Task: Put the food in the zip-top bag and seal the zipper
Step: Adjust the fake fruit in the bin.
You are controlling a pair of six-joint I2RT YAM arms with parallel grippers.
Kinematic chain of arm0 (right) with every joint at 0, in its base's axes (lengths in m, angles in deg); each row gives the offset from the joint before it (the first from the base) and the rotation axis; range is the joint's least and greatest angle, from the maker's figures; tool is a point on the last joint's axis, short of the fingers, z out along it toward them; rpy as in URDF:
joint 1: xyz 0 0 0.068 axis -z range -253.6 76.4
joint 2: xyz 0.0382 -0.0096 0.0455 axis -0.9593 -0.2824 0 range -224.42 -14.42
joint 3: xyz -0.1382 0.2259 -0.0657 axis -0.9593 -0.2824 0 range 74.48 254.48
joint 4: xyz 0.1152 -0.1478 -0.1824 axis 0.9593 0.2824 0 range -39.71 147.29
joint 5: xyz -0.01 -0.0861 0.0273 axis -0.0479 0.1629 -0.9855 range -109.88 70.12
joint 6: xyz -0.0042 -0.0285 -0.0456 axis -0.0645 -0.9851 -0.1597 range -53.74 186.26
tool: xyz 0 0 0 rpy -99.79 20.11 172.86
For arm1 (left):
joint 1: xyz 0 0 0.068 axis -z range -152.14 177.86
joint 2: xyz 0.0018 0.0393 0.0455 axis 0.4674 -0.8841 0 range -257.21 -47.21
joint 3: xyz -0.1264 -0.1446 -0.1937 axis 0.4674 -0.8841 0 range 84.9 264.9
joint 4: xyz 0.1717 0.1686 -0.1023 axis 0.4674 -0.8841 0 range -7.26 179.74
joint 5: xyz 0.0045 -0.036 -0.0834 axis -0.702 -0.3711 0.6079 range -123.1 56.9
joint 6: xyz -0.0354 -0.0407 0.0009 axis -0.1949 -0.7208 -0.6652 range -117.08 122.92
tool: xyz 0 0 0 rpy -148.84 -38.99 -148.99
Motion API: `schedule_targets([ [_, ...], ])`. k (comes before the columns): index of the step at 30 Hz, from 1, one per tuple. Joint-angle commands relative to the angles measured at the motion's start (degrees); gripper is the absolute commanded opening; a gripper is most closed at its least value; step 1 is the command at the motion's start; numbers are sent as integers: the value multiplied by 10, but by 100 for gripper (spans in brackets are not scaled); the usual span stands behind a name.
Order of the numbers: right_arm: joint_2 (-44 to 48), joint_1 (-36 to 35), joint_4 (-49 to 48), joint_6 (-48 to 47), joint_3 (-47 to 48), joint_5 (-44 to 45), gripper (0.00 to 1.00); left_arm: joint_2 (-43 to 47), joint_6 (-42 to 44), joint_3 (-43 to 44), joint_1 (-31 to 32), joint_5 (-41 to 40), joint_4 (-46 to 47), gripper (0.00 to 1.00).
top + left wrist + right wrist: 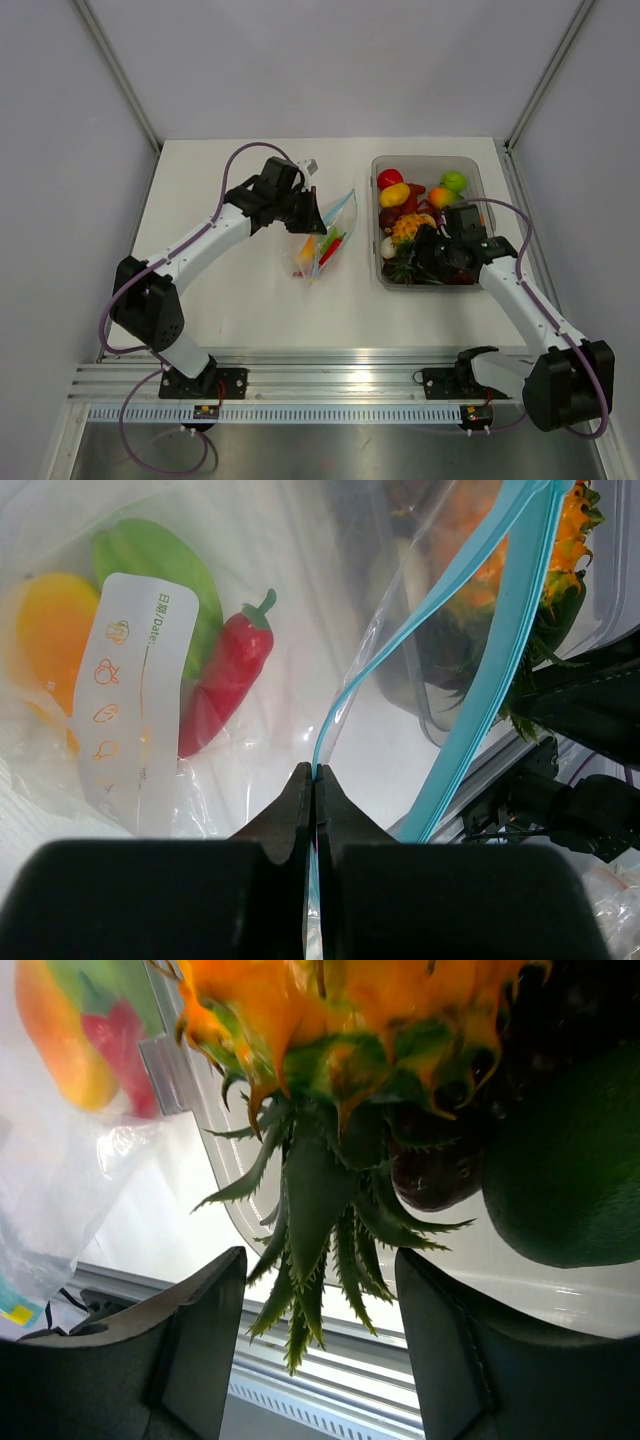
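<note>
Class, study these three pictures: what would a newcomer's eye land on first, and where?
The clear tub of bright toy food at the right of the table stands out. Beside it, mid-table, the left gripper pinches the blue zipper of the zip-top bag, a red chilli inside. The right gripper hangs open around a toy pineapple's green leaves in the tub.

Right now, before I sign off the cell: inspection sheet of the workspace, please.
Surface: white table, no spills seen.
Job's things: zip-top bag mid-table, holding a red chili, a green piece and a yellow-orange one; zipper open; more food in the tub.
Clutter: nothing seen.
Tools: left tool shut on one lip of the bag's mouth; right tool open around a toy pineapple, at its leaves.
Cables: purple cables loop along both arms.
Surroundings: grey walls; aluminium rail at the near edge.
</note>
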Motion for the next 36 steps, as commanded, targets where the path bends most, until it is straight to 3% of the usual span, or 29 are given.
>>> schedule_targets([
  [1, 9, -18, -27, 8, -19, -8, 67, 5, -5, 8, 7, 2, 27, 0],
  [3, 6, -22, -34, 15, -21, -13, 56, 4, -5, 10, 8, 2, 25, 0],
  [4, 7, -22, -36, 16, -20, -14, 48, 3, -5, 11, 10, 2, 24, 0],
  [5, 9, -23, -36, 18, -18, -16, 31, 3, -5, 13, 11, 1, 23, 0],
  [8, 25, -23, -29, 23, -2, -21, 5, 4, -6, 13, 13, -1, 23, 0],
  [9, 30, -23, -27, 25, 10, -24, 1, 5, -6, 15, 14, -2, 22, 0],
  [24, 61, -22, -27, 114, 100, -107, 0, 15, 3, 18, 16, -13, 7, 0],
  [31, 99, -22, -77, 231, 38, -133, 0, 21, 6, 15, 17, -16, 6, 0],
  [36, 128, -15, -162, 360, -37, -151, 0, 22, 4, 8, 16, -13, 11, 0],
])
